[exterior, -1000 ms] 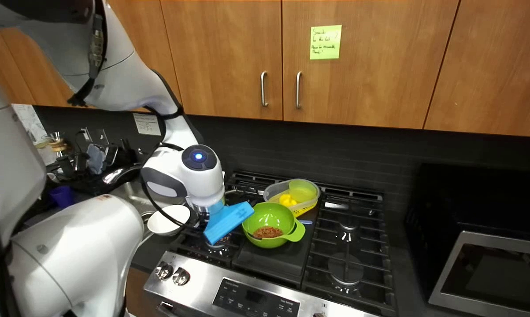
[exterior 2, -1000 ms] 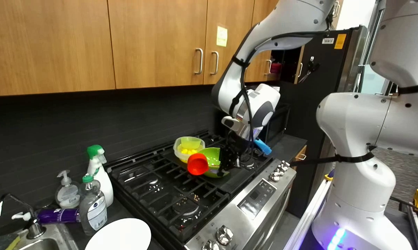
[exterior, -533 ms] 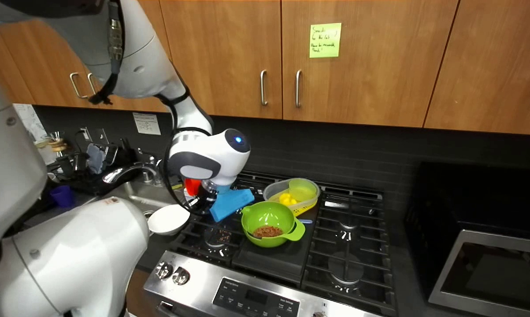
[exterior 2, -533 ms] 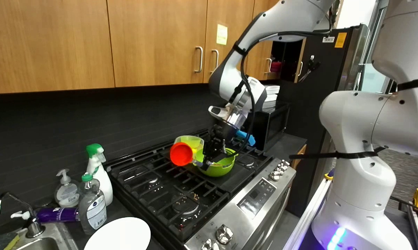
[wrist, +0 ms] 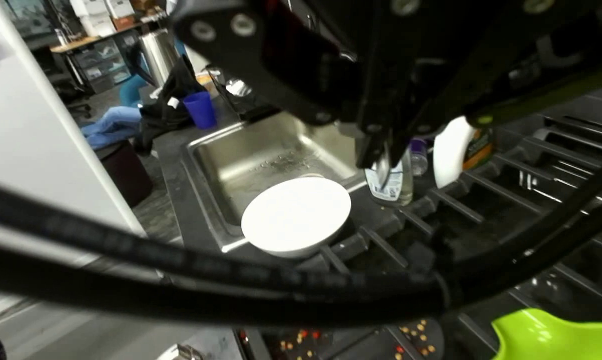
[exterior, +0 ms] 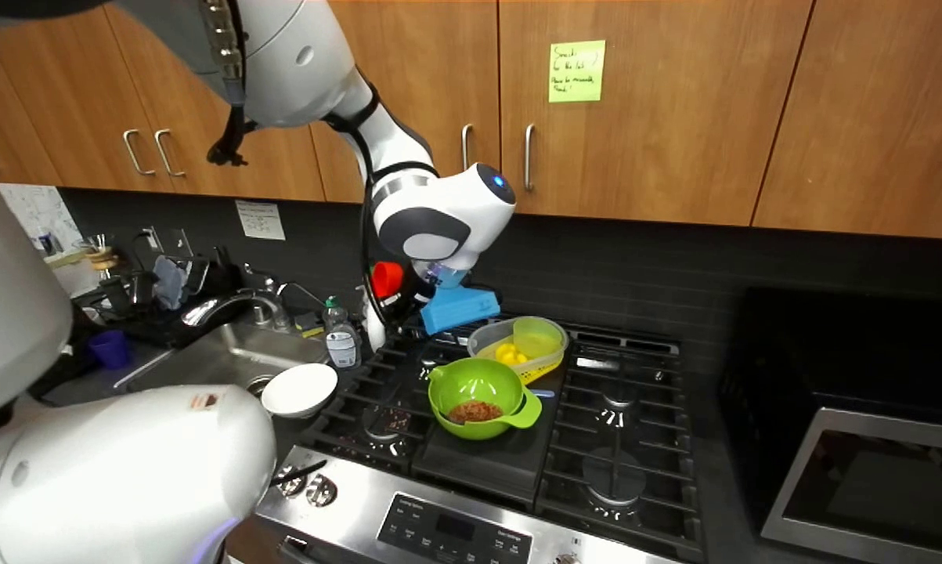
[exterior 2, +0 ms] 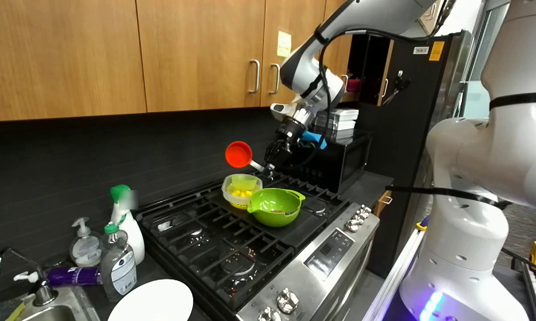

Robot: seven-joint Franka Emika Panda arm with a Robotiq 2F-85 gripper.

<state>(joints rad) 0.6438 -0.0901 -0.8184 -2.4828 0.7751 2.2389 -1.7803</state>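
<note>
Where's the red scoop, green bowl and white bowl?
Red scoop (exterior 2: 239,154), in an exterior view: its round cup.
Green bowl (exterior: 480,383), in an exterior view: its inner wall.
White bowl (wrist: 296,216), in the wrist view: its inside.

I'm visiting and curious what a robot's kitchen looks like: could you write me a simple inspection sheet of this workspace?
Surface: stovetop, with small loose bits scattered on it.
Job's things: red scoop, tilted in the air; green bowl holding brown bits.
Clutter: clear container with yellow pieces near the green bowl; white bowl, spray bottle and soap bottle beside the stovetop.
Pincer: closed on the scoop's handle.
Cables: black cable along the arm, looping across the wrist view.
Surroundings: sink, wooden cabinets with a handwritten note, microwave.
</note>
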